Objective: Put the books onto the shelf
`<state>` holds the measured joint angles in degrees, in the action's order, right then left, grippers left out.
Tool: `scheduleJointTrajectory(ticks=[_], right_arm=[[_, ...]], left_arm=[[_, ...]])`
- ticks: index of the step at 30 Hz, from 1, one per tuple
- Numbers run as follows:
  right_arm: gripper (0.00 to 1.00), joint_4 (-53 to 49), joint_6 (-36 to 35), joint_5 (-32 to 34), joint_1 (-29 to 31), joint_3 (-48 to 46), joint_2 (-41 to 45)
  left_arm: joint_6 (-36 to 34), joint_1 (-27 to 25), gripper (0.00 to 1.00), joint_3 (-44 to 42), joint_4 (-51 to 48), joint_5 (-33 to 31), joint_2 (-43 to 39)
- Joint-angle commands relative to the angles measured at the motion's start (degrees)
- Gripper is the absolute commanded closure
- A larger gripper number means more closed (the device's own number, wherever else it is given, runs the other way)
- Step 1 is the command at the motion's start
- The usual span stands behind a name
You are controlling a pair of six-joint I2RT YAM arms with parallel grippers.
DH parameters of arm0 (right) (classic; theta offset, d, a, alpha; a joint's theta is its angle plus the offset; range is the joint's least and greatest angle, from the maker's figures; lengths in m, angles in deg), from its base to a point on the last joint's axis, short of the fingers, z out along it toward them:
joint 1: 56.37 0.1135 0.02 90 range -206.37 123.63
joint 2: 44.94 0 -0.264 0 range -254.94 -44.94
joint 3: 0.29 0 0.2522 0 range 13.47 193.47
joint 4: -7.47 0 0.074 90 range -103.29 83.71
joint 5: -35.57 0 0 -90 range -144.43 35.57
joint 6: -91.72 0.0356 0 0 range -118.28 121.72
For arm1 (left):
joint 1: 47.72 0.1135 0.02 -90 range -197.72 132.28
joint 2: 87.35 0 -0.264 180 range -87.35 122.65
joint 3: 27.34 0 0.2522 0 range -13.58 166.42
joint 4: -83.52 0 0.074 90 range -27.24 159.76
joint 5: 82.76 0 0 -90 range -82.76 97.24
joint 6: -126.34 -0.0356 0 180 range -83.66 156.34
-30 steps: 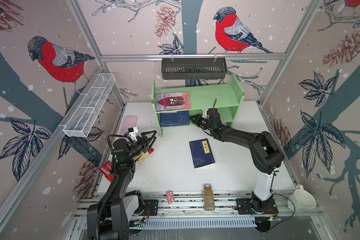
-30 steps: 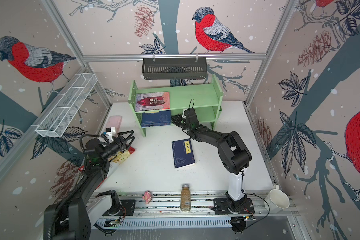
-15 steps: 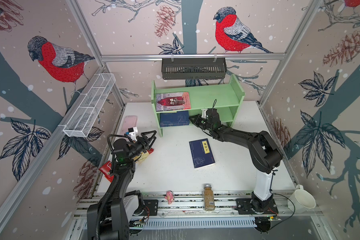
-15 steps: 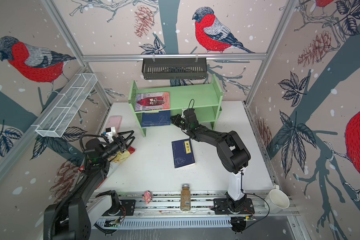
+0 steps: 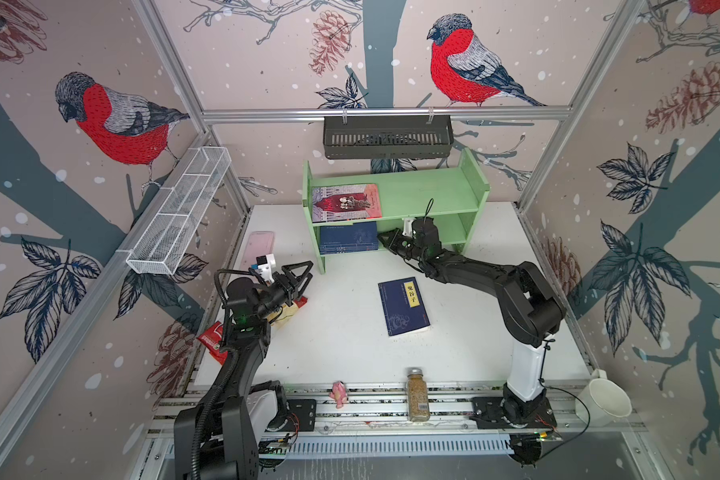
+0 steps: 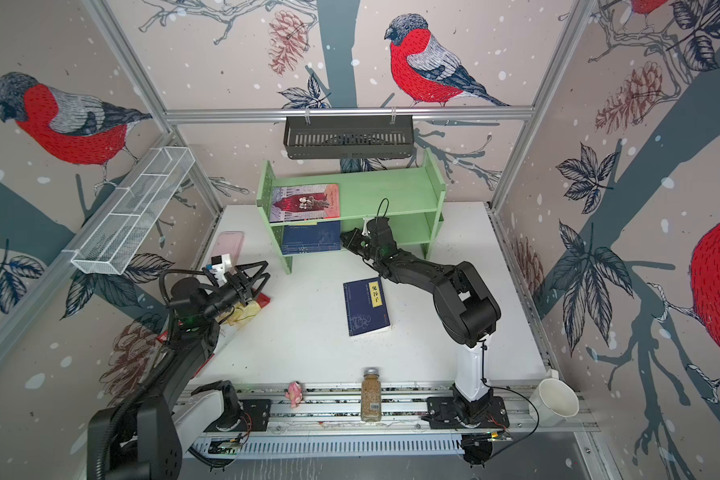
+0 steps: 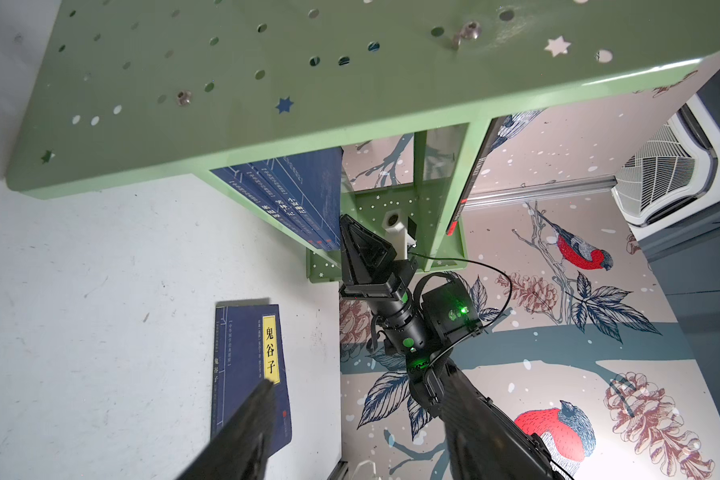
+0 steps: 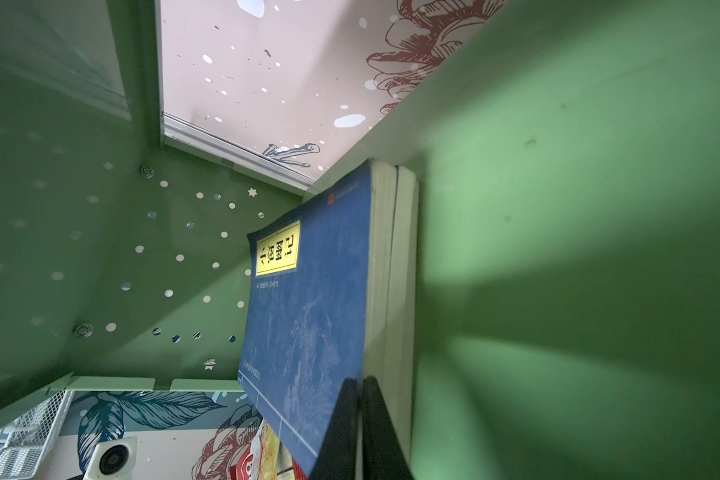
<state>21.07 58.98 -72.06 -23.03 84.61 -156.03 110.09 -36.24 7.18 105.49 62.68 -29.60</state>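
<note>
The light green shelf (image 5: pixel 425 191) (image 6: pixel 383 191) stands at the back of the table. A pink-red book (image 5: pixel 346 203) lies flat on its top tier. Navy books (image 5: pixel 348 237) (image 8: pixel 312 299) are stacked flat on the lower tier. Another navy book with a yellow label (image 5: pixel 404 306) (image 7: pixel 250 365) lies on the table in front. My right gripper (image 5: pixel 385 240) (image 8: pixel 360 382) is shut, with its tips at the page edge of the stacked books and nothing between the fingers. My left gripper (image 5: pixel 298 276) (image 7: pixel 356 382) hangs open and empty at the left, above some snack packets.
A black slotted basket (image 5: pixel 387 135) hangs on the back rail above the shelf. A white wire mesh basket (image 5: pixel 179 212) is on the left wall. A pink slab (image 5: pixel 258 245) and snack packets (image 5: pixel 213 338) lie at the left edge. A pink toy (image 5: pixel 339 392), spice jar (image 5: pixel 417 395) and white cup (image 5: pixel 603 401) are on the front rail.
My right gripper has crept slightly left against the stacked navy books. The left arm and the book on the table have not moved.
</note>
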Motion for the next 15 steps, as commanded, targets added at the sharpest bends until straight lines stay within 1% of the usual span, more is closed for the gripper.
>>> scheduleJointTrajectory(ticks=[1, 5, 6, 7, 8, 9, 11, 13, 15], right_arm=[[0.9, 1.4, 0.3, -0.3, 0.2, 0.1, 0.1], [0.9, 1.8, 0.4, 0.9, 0.1, -0.9, 1.3], [0.89, 2.3, 0.8, 1.7, -0.1, -1.8, 2.1], [0.86, 2.6, 1.0, 2.4, -0.2, -2.7, 3.1], [0.81, 2.6, 1.1, 3.2, -0.3, -3.7, 4.4], [0.77, 2.1, 0.9, 4.0, -0.3, -4.5, 5.5], [0.71, 2.1, 0.9, 4.9, -0.3, -6.8, 8.3], [0.65, 2.6, 1.1, 6.0, -0.3, -9.9, 11.3], [0.62, 2.1, 0.9, 6.2, -0.4, -12.8, 14.7]], left_arm=[[1.0, 0.2, 0.35, -0.2, 3.1, 0.8, -0.3], [1.0, 0.2, 0.35, -0.1, 3.2, 0.8, -0.3], [0.7, 0.2, 0.35, 0.0, 3.2, 0.8, -0.2], [0.3, 0.3, 0.35, 0.1, 3.1, 0.9, -0.1], [-0.4, 0.3, 0.35, 0.4, 2.5, 1.1, 0.0], [-1.4, 0.3, 0.35, 1.0, 1.4, 1.3, 0.0], [-4.1, 0.8, 0.36, 2.5, -2.6, 1.2, -0.6], [-7.9, 0.8, 0.36, 4.3, -6.9, 0.4, -1.3], [-10.3, 0.8, 0.35, 5.5, -10.0, 0.2, -1.1]])
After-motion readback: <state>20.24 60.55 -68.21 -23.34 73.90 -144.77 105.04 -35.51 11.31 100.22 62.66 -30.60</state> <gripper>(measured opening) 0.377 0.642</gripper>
